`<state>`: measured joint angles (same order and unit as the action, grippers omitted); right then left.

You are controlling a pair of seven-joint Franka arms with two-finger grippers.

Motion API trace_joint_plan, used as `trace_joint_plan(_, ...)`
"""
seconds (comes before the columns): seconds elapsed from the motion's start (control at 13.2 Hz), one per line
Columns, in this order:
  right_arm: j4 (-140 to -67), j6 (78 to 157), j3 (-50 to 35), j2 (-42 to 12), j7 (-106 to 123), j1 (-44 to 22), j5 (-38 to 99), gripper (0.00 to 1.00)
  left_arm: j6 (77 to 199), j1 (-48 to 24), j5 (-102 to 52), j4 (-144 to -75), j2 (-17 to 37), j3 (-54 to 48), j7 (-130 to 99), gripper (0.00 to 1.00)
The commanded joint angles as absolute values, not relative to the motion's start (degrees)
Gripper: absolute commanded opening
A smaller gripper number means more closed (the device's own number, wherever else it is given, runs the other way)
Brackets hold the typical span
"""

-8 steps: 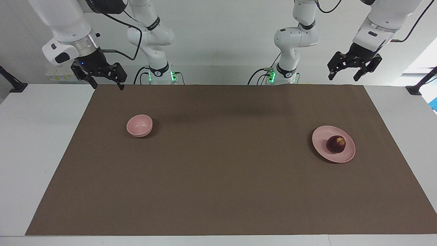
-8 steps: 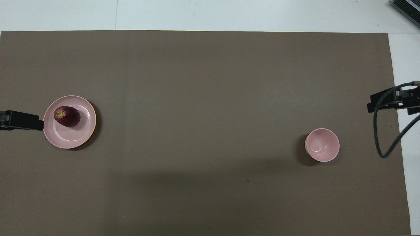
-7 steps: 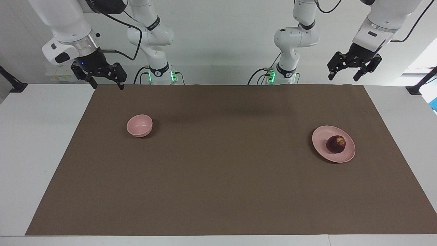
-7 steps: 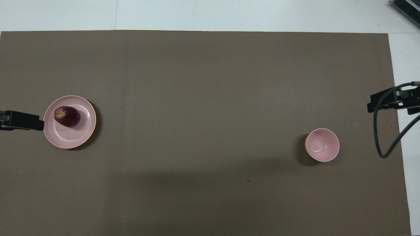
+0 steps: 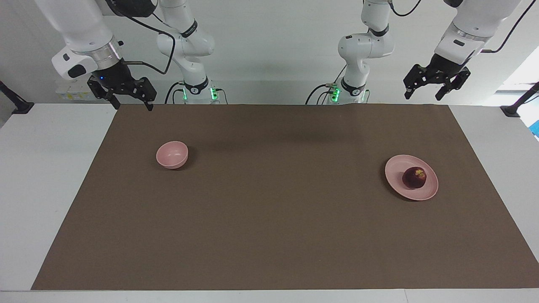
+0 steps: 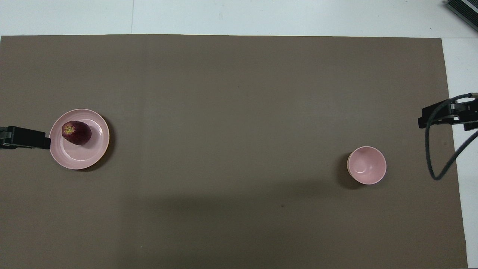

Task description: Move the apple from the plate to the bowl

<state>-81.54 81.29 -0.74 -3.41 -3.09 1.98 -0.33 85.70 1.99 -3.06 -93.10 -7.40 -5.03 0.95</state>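
The dark red apple (image 5: 414, 177) lies on the flat pink plate (image 5: 395, 168) toward the left arm's end of the table; in the overhead view the apple (image 6: 76, 133) sits on the part of the plate (image 6: 80, 160) farther from the robots. The small deep pink bowl (image 5: 172, 155) stands empty toward the right arm's end, also in the overhead view (image 6: 366, 165). My left gripper (image 5: 422, 97) is open and empty, raised over the mat's edge near its base. My right gripper (image 5: 132, 106) is open and empty, raised over the mat's edge, apart from the bowl.
A brown mat (image 5: 273, 202) covers most of the white table (image 5: 42, 168). In the overhead view only the left gripper's tip (image 6: 26, 137) and the right gripper's tip with its cable (image 6: 444, 114) show at the edges.
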Motion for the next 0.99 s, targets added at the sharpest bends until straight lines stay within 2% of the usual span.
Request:
trace_joint_plan(0.0, -81.7, 81.6, -0.7, -3.3, -2.1, 2.5, 0.8, 1.0, 87.1, 2.0, -3.8, -95.2, -9.1, -4.9, 0.7, 1.0)
trace_joint_plan(0.23, -81.7, 81.6, -0.7, -3.3, -2.0, 2.5, 0.8, 1.0, 87.4, 2.5, -3.8, -95.3, -9.2, -4.8, 0.8, 1.0)
trace_joint_plan(0.53, -81.7, 81.6, -0.7, -3.3, -2.0, 2.7, 0.8, 1.0, 93.8, 2.3, -3.8, -97.5, -8.6, -4.8, 0.9, 1.0)
trace_joint_plan(0.91, -81.8, 81.7, -0.7, -3.3, -1.7, 2.6, 0.6, 1.0, 105.3, 2.8, -3.8, -104.5, -6.3, -4.7, 1.4, 1.0)
